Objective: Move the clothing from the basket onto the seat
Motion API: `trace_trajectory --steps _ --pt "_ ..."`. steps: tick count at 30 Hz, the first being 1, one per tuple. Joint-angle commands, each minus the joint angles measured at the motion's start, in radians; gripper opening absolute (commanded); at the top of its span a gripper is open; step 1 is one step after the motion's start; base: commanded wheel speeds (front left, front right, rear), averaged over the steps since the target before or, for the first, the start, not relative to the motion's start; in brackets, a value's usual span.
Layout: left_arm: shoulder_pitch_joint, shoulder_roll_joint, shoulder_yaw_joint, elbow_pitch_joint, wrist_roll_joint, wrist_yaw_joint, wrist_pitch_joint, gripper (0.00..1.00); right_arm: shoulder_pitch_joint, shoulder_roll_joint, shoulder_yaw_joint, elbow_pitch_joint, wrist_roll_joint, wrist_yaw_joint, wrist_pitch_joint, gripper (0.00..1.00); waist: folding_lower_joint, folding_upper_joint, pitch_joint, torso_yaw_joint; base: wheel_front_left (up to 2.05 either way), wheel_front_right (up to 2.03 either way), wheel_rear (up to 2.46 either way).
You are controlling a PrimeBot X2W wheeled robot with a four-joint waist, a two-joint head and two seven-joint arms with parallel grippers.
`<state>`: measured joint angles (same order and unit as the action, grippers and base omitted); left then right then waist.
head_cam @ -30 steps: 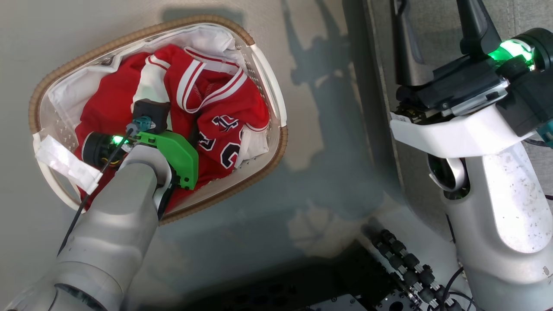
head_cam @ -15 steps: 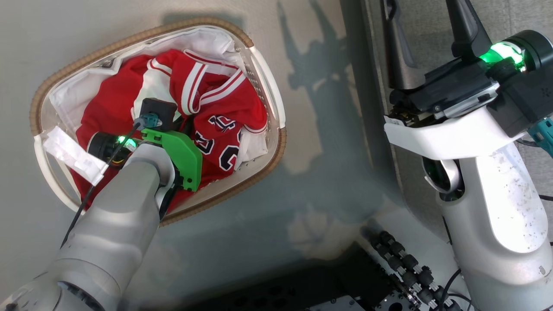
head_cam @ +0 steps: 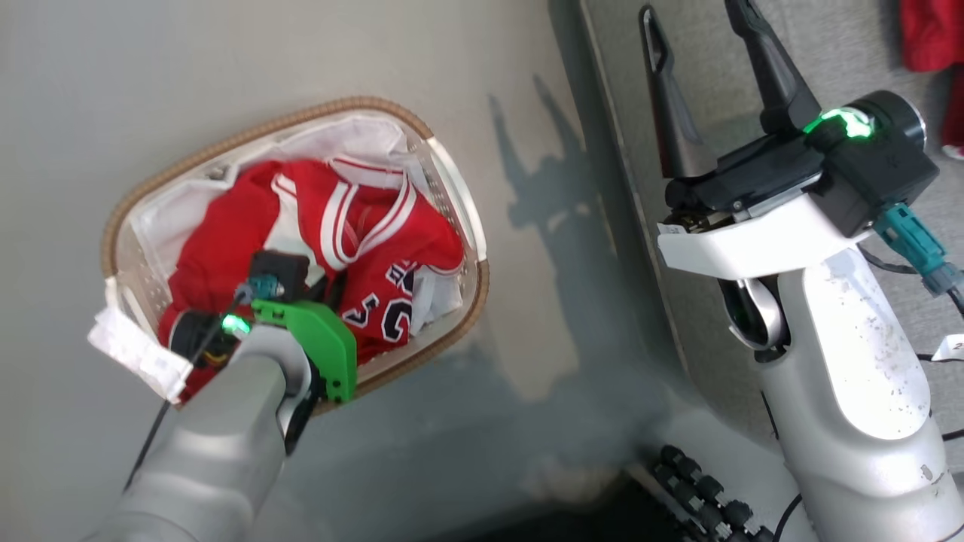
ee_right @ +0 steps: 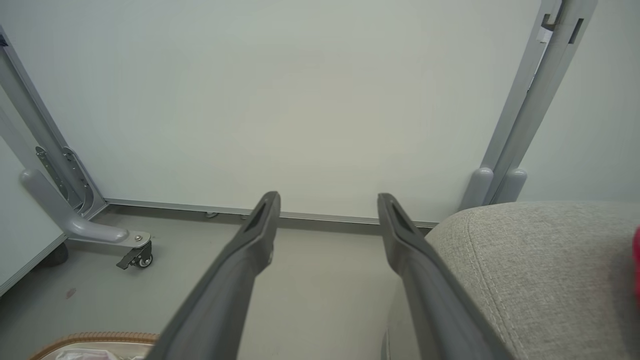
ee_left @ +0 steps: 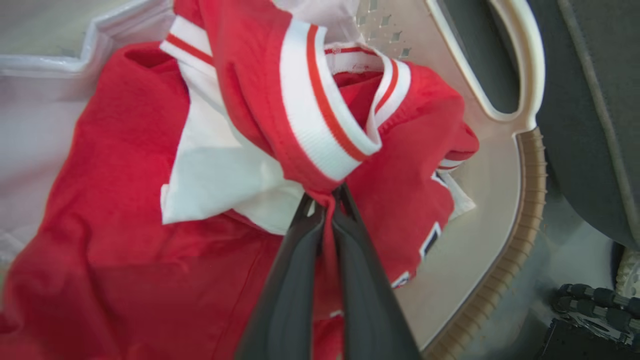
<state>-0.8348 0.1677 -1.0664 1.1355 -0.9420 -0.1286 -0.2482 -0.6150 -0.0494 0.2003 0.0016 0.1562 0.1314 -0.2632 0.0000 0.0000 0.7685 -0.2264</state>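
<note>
The cream basket [head_cam: 452,203] with a brown woven rim stands on the floor at the left of the head view. In it a red jersey [head_cam: 392,248] with white trim and numbers lies bunched up. My left gripper [ee_left: 325,199] is down in the basket, shut on a pinched fold of the jersey [ee_left: 305,100]. My right gripper [head_cam: 704,68] hangs open and empty over the edge of the grey seat [ee_right: 540,260]. Another red garment [head_cam: 930,38] lies on the seat at the far right.
The white liner [head_cam: 354,139] shows around the jersey, and a white handle [ee_left: 525,65] sits on the basket's rim. A pale wall panel with grey frame legs and a caster [ee_right: 135,252] stands beyond the seat. My dark base links [head_cam: 700,489] are at the bottom.
The head camera has shifted, so the basket now sits lower and to the right and more of the seat shows. The left gripper stays on the jersey in the basket.
</note>
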Motion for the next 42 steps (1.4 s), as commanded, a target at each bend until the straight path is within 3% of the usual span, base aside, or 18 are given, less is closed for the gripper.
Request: trace_trajectory --steps 1,7,13,22,33,42 --pt "0.032 0.002 -0.002 -0.005 -0.015 -0.004 -0.01 0.0 0.024 -0.003 -0.005 0.014 -0.007 -0.001 -0.002 1.0 0.0 0.0 -0.105 0.019 0.0 0.0 0.0" --pt "0.084 -0.002 0.019 -0.03 -0.034 -0.004 -0.019 0.0 0.067 -0.003 -0.023 0.064 -0.024 -0.001 -0.002 1.0 0.0 0.0 -0.215 0.05 0.0 0.0 0.0" --pt "0.132 0.006 0.092 -0.085 0.02 -0.003 -0.017 0.0 0.119 -0.003 -0.03 0.109 -0.034 -0.001 -0.002 1.0 0.0 0.0 -0.322 0.081 0.0 0.0 0.0" --pt "0.266 0.008 0.304 -0.26 0.185 0.015 -0.016 0.0 0.204 -0.003 -0.047 0.171 -0.041 -0.001 -0.002 1.0 0.0 0.0 -0.495 0.133 0.0 0.0 0.0" --pt "0.358 -0.017 0.469 -0.458 0.351 0.009 -0.016 0.0 0.315 -0.003 -0.065 0.214 -0.059 -0.001 -0.002 1.0 0.0 0.0 -0.641 0.161 0.0 0.0 0.0" --pt "0.364 -0.046 0.547 -0.569 0.434 0.011 -0.016 0.0 0.424 -0.003 -0.082 0.249 -0.065 -0.001 -0.002 1.0 0.0 0.0 -0.747 0.175 0.0 0.0 0.0"
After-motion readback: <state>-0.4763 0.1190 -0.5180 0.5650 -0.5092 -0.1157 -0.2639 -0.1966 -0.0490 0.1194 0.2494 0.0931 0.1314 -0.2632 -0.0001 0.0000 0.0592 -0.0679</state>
